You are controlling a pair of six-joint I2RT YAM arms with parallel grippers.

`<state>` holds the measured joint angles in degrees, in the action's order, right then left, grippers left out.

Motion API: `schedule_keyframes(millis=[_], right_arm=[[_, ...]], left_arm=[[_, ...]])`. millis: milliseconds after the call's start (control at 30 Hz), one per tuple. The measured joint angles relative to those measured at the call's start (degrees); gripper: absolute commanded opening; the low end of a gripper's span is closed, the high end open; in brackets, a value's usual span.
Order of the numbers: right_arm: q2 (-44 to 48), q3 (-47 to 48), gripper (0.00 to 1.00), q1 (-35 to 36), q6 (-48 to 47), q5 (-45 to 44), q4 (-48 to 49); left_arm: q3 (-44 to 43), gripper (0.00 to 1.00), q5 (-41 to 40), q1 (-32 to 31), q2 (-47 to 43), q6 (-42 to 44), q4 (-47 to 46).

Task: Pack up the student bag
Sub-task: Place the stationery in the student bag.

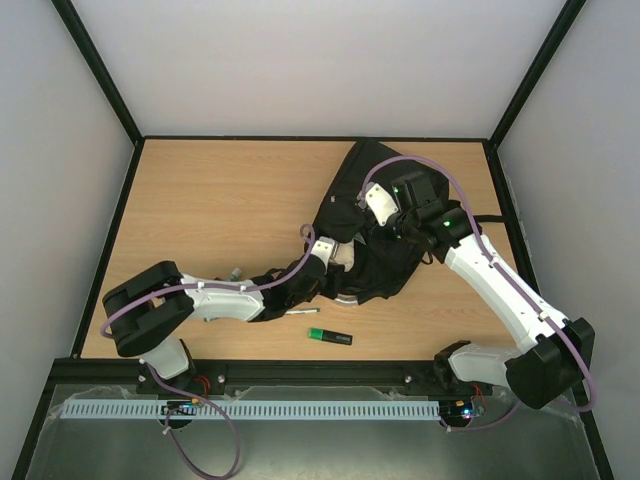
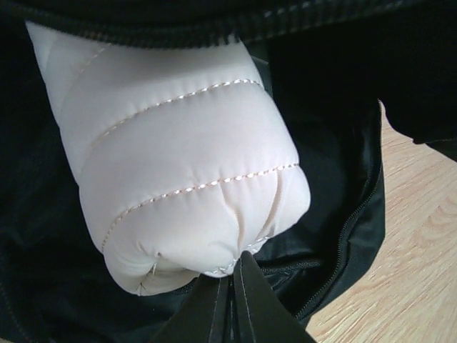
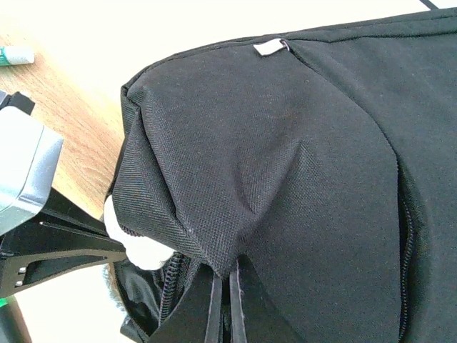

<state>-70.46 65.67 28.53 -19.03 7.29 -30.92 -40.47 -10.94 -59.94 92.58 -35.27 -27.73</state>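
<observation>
The black student bag (image 1: 385, 262) lies on the wooden table, right of centre, its zip opening facing left. My left gripper (image 1: 335, 252) is shut on a cream quilted pouch (image 2: 178, 157), which sits partly inside the bag's opening (image 2: 335, 179). My right gripper (image 1: 392, 222) is shut on a pinched fold of the bag's upper fabric (image 3: 243, 250) and holds the flap up over the pouch, whose white end (image 3: 139, 246) shows beneath. The bag fills the right wrist view (image 3: 300, 157).
A black marker with a green end (image 1: 330, 336) lies near the table's front edge, and a thin pen (image 1: 302, 312) lies beside my left arm. A green-capped item (image 3: 14, 54) shows at the right wrist view's top left. Black frame rails border the table.
</observation>
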Motion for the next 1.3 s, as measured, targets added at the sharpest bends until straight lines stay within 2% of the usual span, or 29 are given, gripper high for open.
schedule_keyframes(millis=[200,400,567,800,933,1000,1033,1133,1167,1233,1300], right_arm=[[0.00,-0.35,0.01,0.00,0.02,0.17,0.13],[0.00,-0.35,0.01,0.00,0.04,0.24,0.26],[-0.02,-0.35,0.01,0.00,0.07,0.37,0.44],[-0.31,-0.35,0.01,0.00,0.07,0.52,0.48],[-0.70,-0.35,0.01,0.00,0.02,0.24,0.63],[-0.70,-0.35,0.01,0.00,-0.04,0.09,0.72],[-0.70,-0.39,0.01,0.00,-0.15,0.02,0.83],[-0.70,-1.44,0.01,0.00,-0.63,-0.02,1.38],[-0.70,-1.88,0.01,0.00,-0.76,-0.02,1.51],[-0.70,-3.04,0.01,0.00,-1.25,0.02,2.01],[-0.70,-4.00,0.02,0.00,-1.51,0.04,2.34]], left_arm=[[-2.32,0.02,-2.05,0.96,1.60,4.31,-0.17],[-6.05,0.02,-7.30,3.37,4.28,4.90,-0.15],[-6.49,0.02,-10.69,6.69,5.97,-0.79,-0.57],[-9.46,0.02,-9.49,8.44,14.47,-9.99,-5.95],[-10.47,0.04,-9.31,8.55,16.33,-13.70,-7.69],[-10.23,0.10,-9.22,8.57,15.91,-14.88,-8.02],[-9.84,0.16,-9.25,8.55,15.39,-15.15,-7.96],[-5.68,0.48,-9.49,8.13,10.29,-16.46,-7.26],[-4.57,0.56,-9.46,7.96,8.50,-16.28,-6.75],[-2.01,0.66,-9.40,7.50,3.69,-16.50,-5.14],[0.48,0.69,-8.98,7.15,-1.40,-17.05,-3.15]])
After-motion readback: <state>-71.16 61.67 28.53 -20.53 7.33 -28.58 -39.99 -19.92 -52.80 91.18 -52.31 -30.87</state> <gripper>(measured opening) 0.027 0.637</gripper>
